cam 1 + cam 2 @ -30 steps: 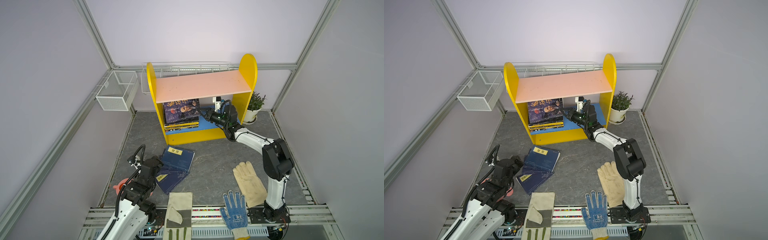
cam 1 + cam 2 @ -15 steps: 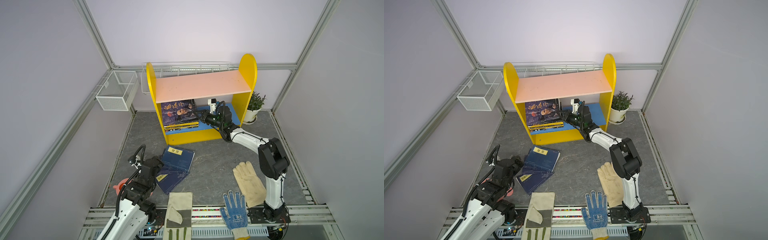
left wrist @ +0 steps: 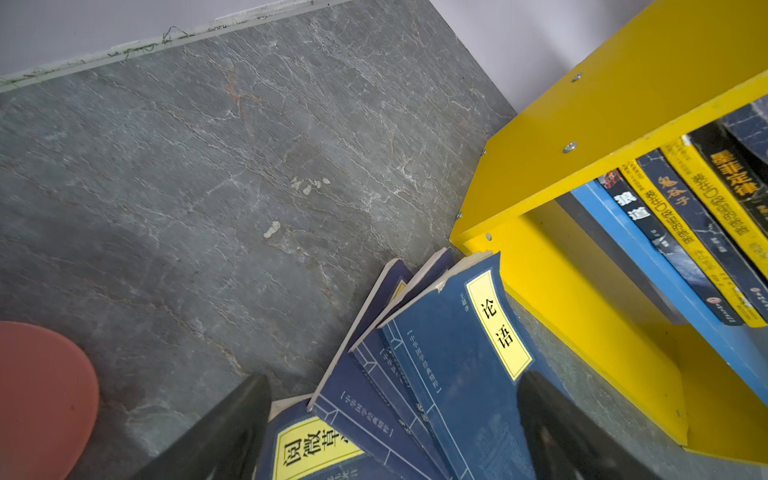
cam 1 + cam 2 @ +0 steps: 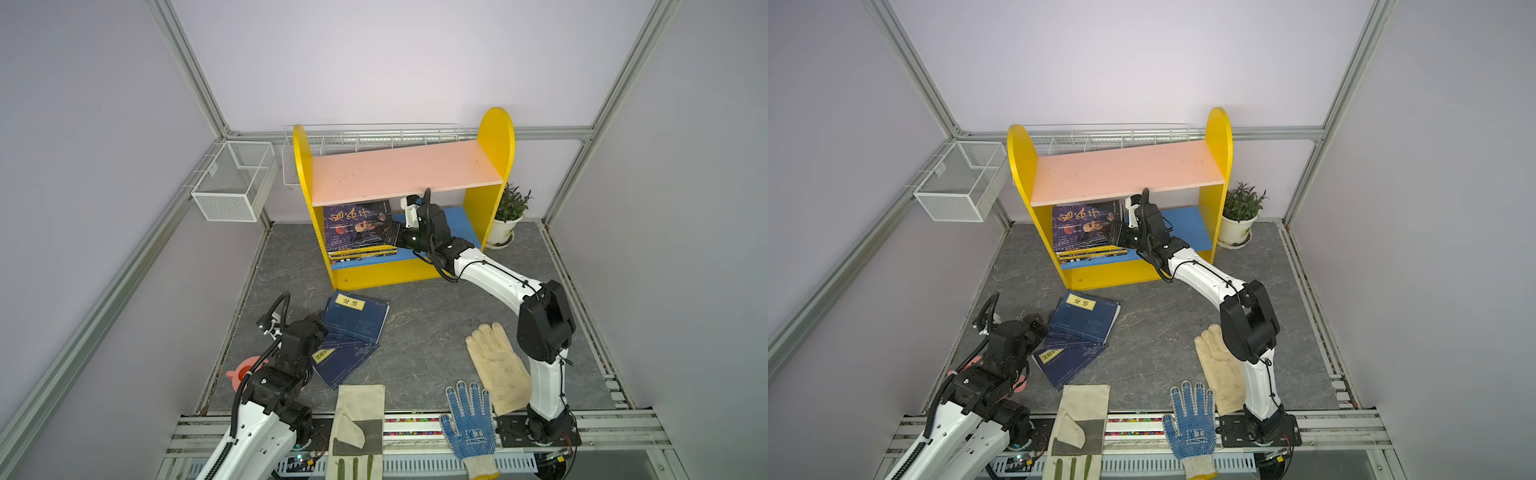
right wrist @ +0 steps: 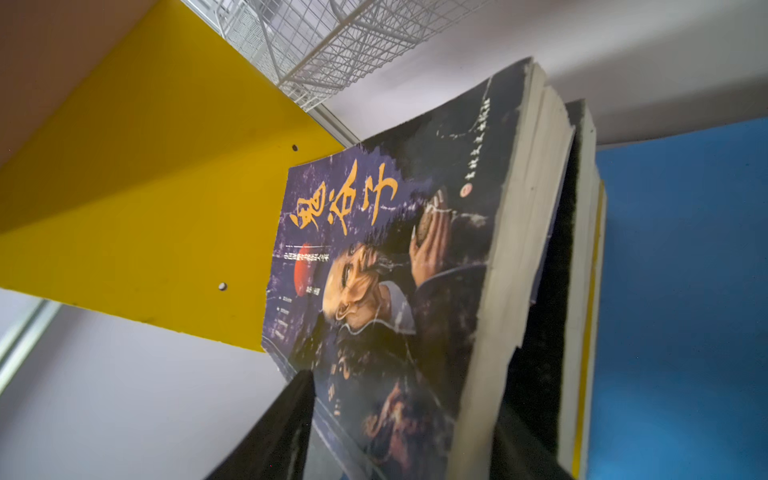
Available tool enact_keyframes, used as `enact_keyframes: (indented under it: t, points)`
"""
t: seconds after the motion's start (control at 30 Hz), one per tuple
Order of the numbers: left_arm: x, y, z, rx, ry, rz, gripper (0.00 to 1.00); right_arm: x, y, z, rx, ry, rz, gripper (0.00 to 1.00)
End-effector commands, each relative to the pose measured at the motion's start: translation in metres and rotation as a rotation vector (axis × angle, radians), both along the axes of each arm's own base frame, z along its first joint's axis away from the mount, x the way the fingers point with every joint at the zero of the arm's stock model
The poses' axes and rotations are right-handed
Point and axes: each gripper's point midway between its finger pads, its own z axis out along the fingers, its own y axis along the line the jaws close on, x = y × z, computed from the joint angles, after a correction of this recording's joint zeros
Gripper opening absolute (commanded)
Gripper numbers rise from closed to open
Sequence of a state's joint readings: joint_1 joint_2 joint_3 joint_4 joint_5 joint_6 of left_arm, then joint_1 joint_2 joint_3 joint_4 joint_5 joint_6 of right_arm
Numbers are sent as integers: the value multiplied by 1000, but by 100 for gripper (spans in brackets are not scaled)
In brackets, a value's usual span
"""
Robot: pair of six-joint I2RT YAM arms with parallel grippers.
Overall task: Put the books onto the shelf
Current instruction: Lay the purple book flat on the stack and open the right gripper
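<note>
**Shelf.** The shelf (image 4: 492, 137) stands at the back of the grey floor (image 4: 424, 328). Its pink upper board (image 4: 399, 170) is bare. A stack of books (image 4: 361, 251) lies at the left end of the blue lower board (image 4: 457, 220), against the yellow side panel. The purple-blue book (image 4: 355, 222) on top is tilted, with its cover facing up and forward.

**Right arm.** The right gripper (image 4: 386, 236) reaches in under the pink board to the right edge of that stack. In the right wrist view its fingers (image 5: 291, 428) stand apart on either side of the purple-blue book (image 5: 374, 270). Whether they press on it cannot be told.

**Left arm.** The left gripper (image 3: 392, 380) hangs just above the navy books (image 4: 357, 318), with its jaws spread wide and holding nothing.

**Books not yet shelved.** The navy books lie fanned flat on the floor in front of the shelf's left corner. Yellow title labels show on two of them in both top views.

**Other items.** Three work gloves (image 4: 496, 368) lie along the front edge. A potted plant (image 4: 509, 212) stands just right of the shelf.
</note>
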State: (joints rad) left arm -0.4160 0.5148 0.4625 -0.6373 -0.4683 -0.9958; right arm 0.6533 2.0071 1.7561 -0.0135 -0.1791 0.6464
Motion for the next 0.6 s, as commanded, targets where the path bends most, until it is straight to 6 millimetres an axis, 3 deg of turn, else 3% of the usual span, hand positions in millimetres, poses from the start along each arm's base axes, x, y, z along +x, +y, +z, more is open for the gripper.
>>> enact_keyframes:
  t: [0.0, 0.17, 0.33, 0.57]
  points:
    - [-2, 2, -3, -18, 2, 19, 93, -3, -16, 31, -101, -106, -32, 65]
    - [-1, 1, 0, -24, -6, 17, 92, -1, -27, 26, -193, -121, -65, 72]
    - [-1, 1, 3, -25, -12, 14, 92, -7, -39, 18, -264, -129, -73, 73]
    - [0, 2, 3, -19, -12, 17, 92, -52, -46, 28, -311, -239, 2, 67]
